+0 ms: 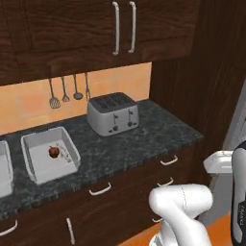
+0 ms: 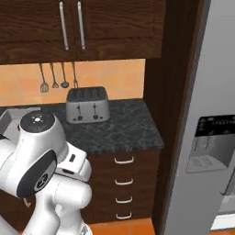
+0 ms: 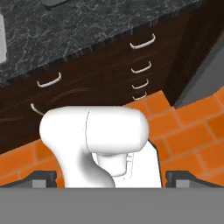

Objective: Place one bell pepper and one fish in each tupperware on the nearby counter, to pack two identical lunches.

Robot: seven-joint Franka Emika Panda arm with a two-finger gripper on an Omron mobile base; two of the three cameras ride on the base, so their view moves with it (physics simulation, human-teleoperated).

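Two tupperware trays sit left on the bench (image 1: 144,139). One tupperware (image 1: 48,154) holds a small red pepper (image 1: 54,152). It looks light and smooth; grab its round middle. The gripper (image 3: 111,177) hangs wide, holding nothing.

Dark brown wood upper cabinets (image 1: 72,29) with long silver handles (image 1: 116,28). Peach tiled backsplash (image 1: 29,103) below; spatula, ladle and other utensils (image 1: 65,91) hanging on it. Silver four-slot toaster (image 1: 113,114) near backsplash. Dark wood drawers (image 2: 124,183) with white curved handles (image 2: 123,181). Tall dark wood panel (image 2: 172,114) at right end. Grey refrigerator (image 2: 211,137) with dispenser panel beside it. Orange brick-pattern tile floor (image 3: 188,127).
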